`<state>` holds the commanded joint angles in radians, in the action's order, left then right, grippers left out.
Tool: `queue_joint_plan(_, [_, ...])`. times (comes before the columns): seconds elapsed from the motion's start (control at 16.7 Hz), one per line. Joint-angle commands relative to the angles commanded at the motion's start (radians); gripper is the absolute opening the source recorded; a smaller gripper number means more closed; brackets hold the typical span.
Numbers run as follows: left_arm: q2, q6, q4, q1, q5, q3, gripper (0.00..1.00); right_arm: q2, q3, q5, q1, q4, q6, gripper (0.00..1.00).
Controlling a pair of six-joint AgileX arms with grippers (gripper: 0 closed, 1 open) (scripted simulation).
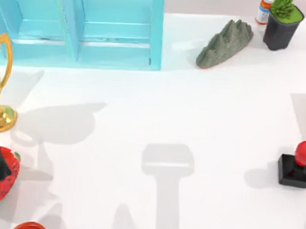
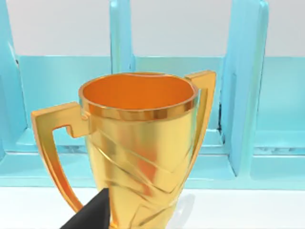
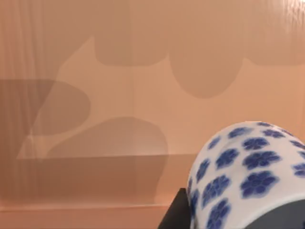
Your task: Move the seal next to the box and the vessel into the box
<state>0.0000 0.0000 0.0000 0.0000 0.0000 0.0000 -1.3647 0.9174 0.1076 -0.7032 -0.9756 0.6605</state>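
Right now the seal (image 1: 297, 167), black block with a red knob, stands on the white tabletop (image 1: 193, 111) near its right edge, well apart from the teal shelf unit (image 1: 95, 29) at the far left. In the right wrist view the vessel (image 3: 248, 176), white with blue flowers, sits against a dark finger (image 3: 176, 212) of the right pincer over a tan cardboard surface (image 3: 119, 95); whether it is clamped, cannot tell. The left wrist view has a golden trophy (image 2: 138, 148) close in front of the shelf unit with a black fingertip (image 2: 93, 214) beside it, left pincer state cannot tell; a grey rock (image 1: 226, 44) and potted plant (image 1: 283, 23) sit far right.
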Motion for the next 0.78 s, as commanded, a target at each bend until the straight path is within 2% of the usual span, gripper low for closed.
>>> queue_joint_plan(0.48, [0.0, 0.0, 0.0, 0.0, 0.0, 0.0, 1.0, -0.147, -0.044, -0.044, 0.06, 0.12, -0.025, 0.0])
queue_joint_plan(0.72, [0.0, 0.0, 0.0, 0.0, 0.0, 0.0, 1.0, -0.149, -0.046, -0.044, 0.061, 0.122, -0.027, 0.0])
queue_joint_plan(0.78, [0.0, 0.0, 0.0, 0.0, 0.0, 0.0, 1.0, -0.149, -0.046, -0.044, 0.061, 0.122, -0.027, 0.08])
